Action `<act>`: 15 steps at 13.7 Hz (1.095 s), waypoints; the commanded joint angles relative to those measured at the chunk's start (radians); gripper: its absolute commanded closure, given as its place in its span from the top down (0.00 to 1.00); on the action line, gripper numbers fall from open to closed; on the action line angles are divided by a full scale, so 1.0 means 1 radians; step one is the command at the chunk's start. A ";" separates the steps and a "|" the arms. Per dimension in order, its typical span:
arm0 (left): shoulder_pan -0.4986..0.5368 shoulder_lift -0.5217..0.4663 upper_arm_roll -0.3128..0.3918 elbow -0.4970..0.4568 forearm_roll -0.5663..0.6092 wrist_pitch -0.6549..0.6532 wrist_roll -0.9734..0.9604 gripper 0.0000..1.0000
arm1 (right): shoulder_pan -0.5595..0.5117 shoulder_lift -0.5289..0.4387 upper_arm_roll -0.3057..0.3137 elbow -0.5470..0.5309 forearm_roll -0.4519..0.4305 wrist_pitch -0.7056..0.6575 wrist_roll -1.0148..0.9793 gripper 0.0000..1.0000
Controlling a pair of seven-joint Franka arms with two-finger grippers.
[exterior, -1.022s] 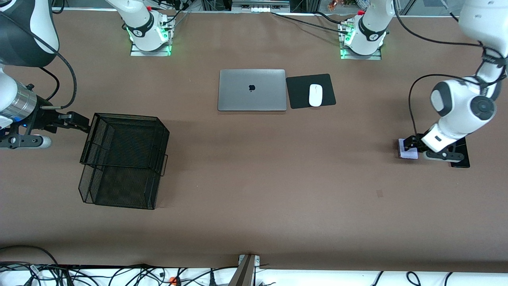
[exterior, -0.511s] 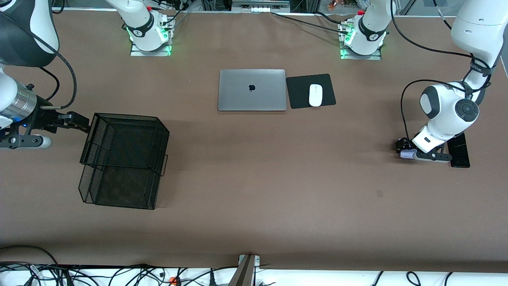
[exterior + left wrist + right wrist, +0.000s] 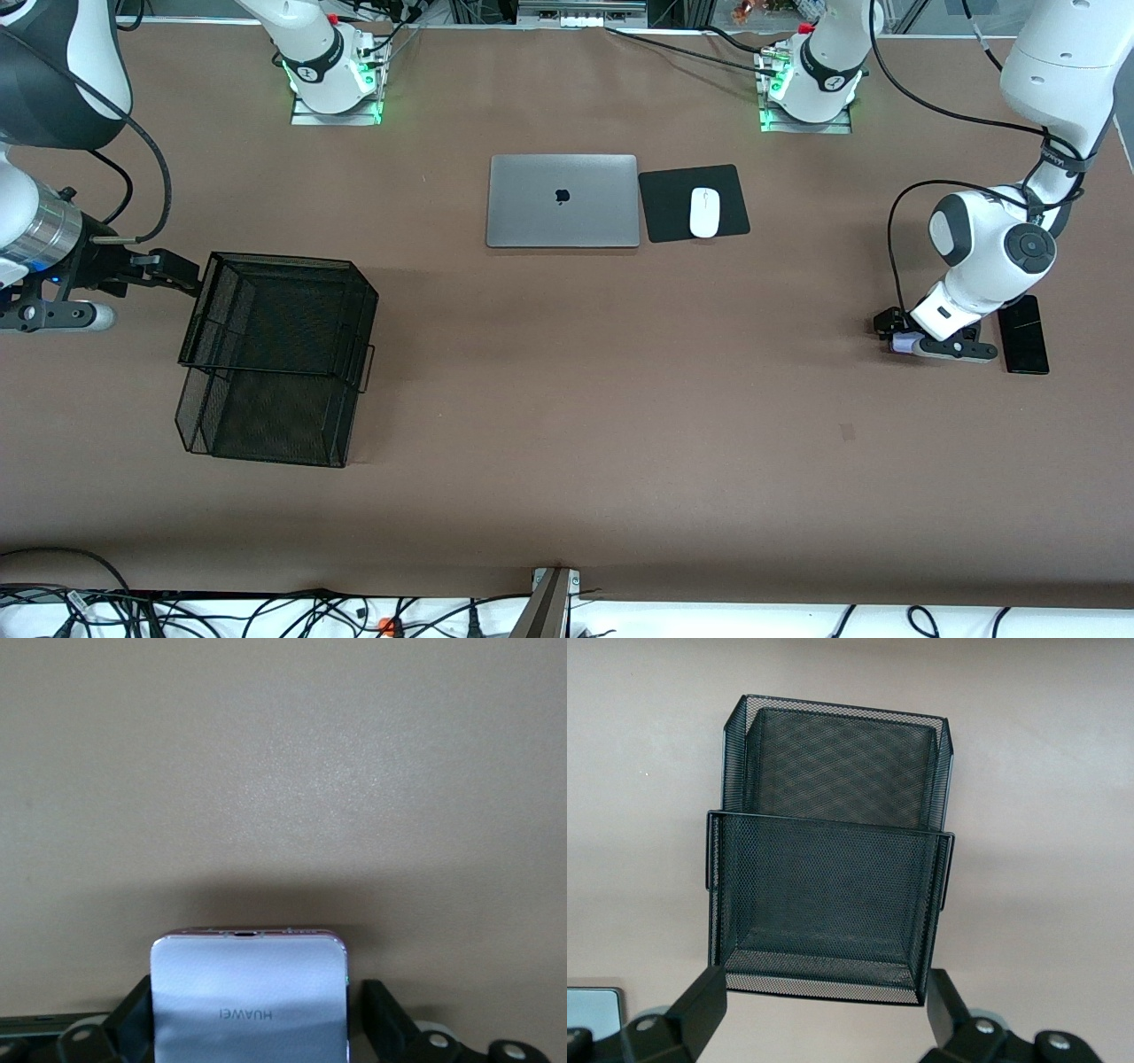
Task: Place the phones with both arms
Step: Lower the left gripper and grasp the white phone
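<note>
A small lilac-white phone (image 3: 902,345) lies on the brown table at the left arm's end. My left gripper (image 3: 893,333) is down at it. In the left wrist view the phone (image 3: 248,992) fills the space inside the left gripper (image 3: 255,997). One finger (image 3: 133,1014) is against the phone's edge, and the other finger (image 3: 379,1014) stands a narrow gap off it. A longer black phone (image 3: 1023,334) lies flat beside that wrist. My right gripper (image 3: 182,273) waits open at the rim of a black mesh basket (image 3: 279,354), nothing between its fingers (image 3: 700,1005).
A closed grey laptop (image 3: 563,201) sits mid-table toward the bases, with a white mouse (image 3: 704,213) on a black pad (image 3: 660,221) beside it. The two-tier mesh basket (image 3: 833,886) stands at the right arm's end. Cables run along the table edge nearest the front camera.
The left arm has shifted over the lilac phone and come down, hiding most of it and uncovering the long black phone. Its jaws have stayed open. The right arm has not moved.
</note>
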 commanded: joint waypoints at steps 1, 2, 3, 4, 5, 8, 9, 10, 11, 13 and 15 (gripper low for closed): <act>0.004 0.021 -0.004 -0.001 -0.020 0.017 0.035 0.65 | -0.008 -0.014 0.005 -0.004 -0.002 -0.010 -0.018 1.00; 0.007 0.021 -0.004 -0.001 -0.019 0.017 0.035 0.48 | -0.008 -0.014 0.006 -0.004 -0.002 -0.010 -0.018 1.00; 0.007 0.021 -0.004 0.002 -0.020 0.015 0.035 0.35 | -0.008 -0.014 0.005 -0.004 -0.002 -0.010 -0.018 1.00; 0.007 0.021 -0.004 0.007 -0.020 0.012 0.032 0.24 | -0.008 -0.014 0.005 -0.004 -0.002 -0.010 -0.018 1.00; 0.007 0.021 -0.004 0.014 -0.020 0.005 0.028 0.21 | -0.008 -0.014 0.005 -0.004 -0.002 -0.010 -0.018 1.00; -0.002 -0.002 -0.006 0.086 -0.020 -0.139 0.020 0.14 | -0.008 -0.014 0.006 -0.004 -0.002 -0.010 -0.018 1.00; -0.006 -0.013 -0.006 0.132 -0.022 -0.231 0.017 0.12 | -0.008 -0.014 0.006 -0.004 -0.002 -0.009 -0.018 1.00; -0.018 -0.022 -0.006 0.181 -0.022 -0.314 0.013 0.10 | -0.008 -0.014 0.005 -0.004 -0.002 -0.010 -0.018 1.00; -0.044 -0.022 -0.006 0.230 -0.023 -0.391 -0.024 0.10 | -0.008 -0.014 0.005 -0.004 -0.002 -0.010 -0.018 1.00; -0.117 -0.016 -0.006 0.281 -0.023 -0.434 -0.153 0.10 | -0.008 -0.014 0.005 -0.004 -0.002 -0.010 -0.018 1.00; -0.214 -0.010 -0.006 0.303 -0.023 -0.434 -0.286 0.10 | -0.008 -0.014 0.005 -0.004 -0.002 -0.010 -0.018 1.00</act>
